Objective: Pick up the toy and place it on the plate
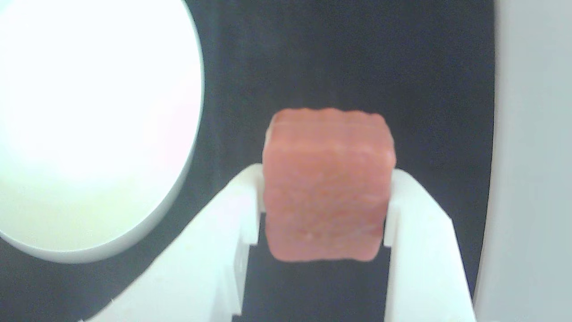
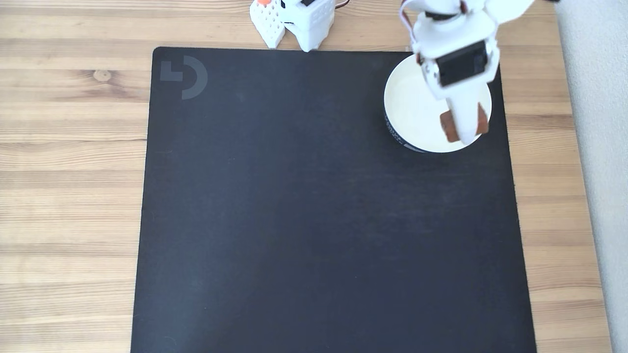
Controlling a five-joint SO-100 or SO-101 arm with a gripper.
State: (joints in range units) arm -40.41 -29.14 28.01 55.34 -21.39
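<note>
In the wrist view the toy, a reddish-brown rough block, is clamped between the two white fingers of my gripper, lifted off the mat. Dark mat shows behind it, and the white plate lies to its left. In the fixed view the gripper hangs in front of the lower right part of the plate. The toy peeks out on both sides of a finger there. The plate's dark rim band shows along its lower left edge.
A black mat covers the wooden table, with the plate at its far right corner. The arm's white base stands at the top edge. A pale grey surface runs beyond the table's right side.
</note>
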